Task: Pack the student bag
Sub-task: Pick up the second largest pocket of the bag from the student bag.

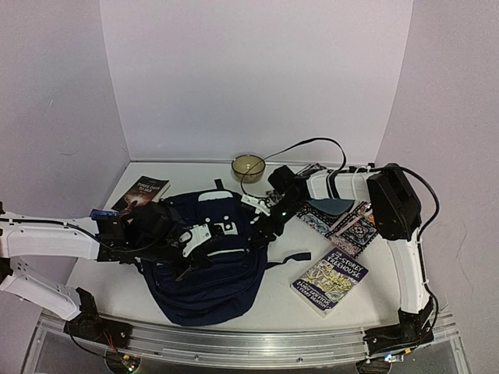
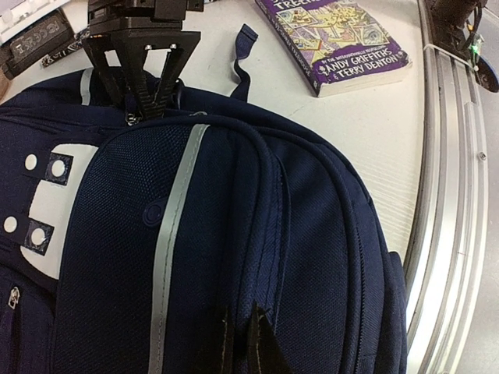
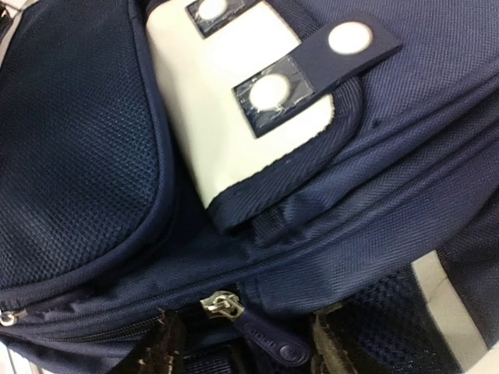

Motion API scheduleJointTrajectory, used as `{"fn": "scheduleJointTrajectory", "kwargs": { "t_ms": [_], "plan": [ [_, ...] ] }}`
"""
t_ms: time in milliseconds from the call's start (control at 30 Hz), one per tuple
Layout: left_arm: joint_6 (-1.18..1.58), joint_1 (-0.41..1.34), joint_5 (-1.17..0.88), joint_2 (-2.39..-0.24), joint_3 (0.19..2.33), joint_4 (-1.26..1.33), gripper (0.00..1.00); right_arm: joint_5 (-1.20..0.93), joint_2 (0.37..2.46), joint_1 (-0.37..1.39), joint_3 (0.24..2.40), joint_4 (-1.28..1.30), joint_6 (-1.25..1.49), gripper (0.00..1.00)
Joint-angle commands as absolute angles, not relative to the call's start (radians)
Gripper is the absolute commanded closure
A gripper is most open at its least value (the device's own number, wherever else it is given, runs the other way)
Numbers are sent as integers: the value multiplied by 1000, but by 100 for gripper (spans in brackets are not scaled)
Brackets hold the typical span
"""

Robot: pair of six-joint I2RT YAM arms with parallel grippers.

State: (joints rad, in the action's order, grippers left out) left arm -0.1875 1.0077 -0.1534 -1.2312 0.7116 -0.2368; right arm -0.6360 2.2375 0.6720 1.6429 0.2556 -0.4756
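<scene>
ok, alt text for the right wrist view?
Close-up of the navy student bag: a white patch with snap tabs at the top. At the bottom edge the right gripper's two dark fingers stand apart either side of a zipper pull.

A white table [image 1: 273,308] stands between plain pale panels: a back wall [image 1: 257,78], a left wall [image 1: 47,101] and a right wall [image 1: 460,101], all slightly lilac. An aluminium rail [image 1: 249,343] runs along its near edge. The light is soft and even.
</scene>
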Motion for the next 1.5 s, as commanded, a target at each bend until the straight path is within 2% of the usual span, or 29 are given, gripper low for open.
{"fn": "scheduleJointTrajectory", "kwargs": {
  "t_ms": [0, 267, 533, 600, 767, 867, 1067, 1300, 1467],
  "plan": [
    [-191, 1009, -138, -1218, 738, -191, 100, -667, 2171, 672, 1607, 389, -495, 56],
    [-186, 1009, -127, -1205, 734, -193, 100, -648, 2108, 672, 1597, 392, -492, 82],
    [-181, 1009, -111, -1208, 737, -193, 100, -620, 2087, 672, 1595, 403, -481, 97],
    [-180, 1010, -111, -1207, 738, -195, 100, -624, 2085, 672, 1592, 405, -482, 94],
    [-179, 1010, -117, -1200, 736, -196, 100, -611, 2124, 671, 1624, 404, -452, 65],
    [-176, 1009, -123, -1203, 736, -196, 100, -619, 2154, 672, 1640, 405, -423, 59],
    [-174, 1009, -133, -1221, 741, -195, 100, -636, 2208, 672, 1637, 402, -394, 61],
    [-176, 1009, -130, -1211, 740, -194, 100, -654, 2277, 672, 1667, 402, -382, 72],
    [-175, 1009, -123, -1201, 736, -197, 100, -593, 2277, 672, 1685, 406, -367, 86]
  ]
}}
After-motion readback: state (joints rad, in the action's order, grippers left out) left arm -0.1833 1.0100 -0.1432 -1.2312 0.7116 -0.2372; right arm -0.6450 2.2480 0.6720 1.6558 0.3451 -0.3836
